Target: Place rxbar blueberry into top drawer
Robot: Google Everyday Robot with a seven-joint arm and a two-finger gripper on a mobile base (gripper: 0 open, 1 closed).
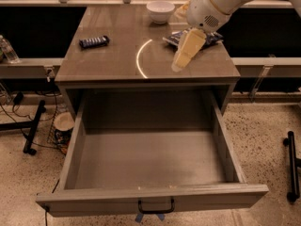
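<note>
The rxbar blueberry (94,42), a small dark blue bar with white lettering, lies flat on the left part of the grey countertop (117,65). The top drawer (150,196) is pulled wide open below the counter. Its grey inside holds nothing, and a small black handle (156,207) sits on the front panel. My gripper (181,60), cream coloured, hangs from the white arm (216,4) above the right middle of the counter, pointing down and left. It is well to the right of the bar and holds nothing that I can see.
A white bowl (160,11) stands at the counter's back. A crinkled blue-and-white bag (215,36) lies at the right, partly behind my arm. A water bottle (7,51) stands on the left ledge. Black stand legs are on the floor at left (33,131) and right (292,168).
</note>
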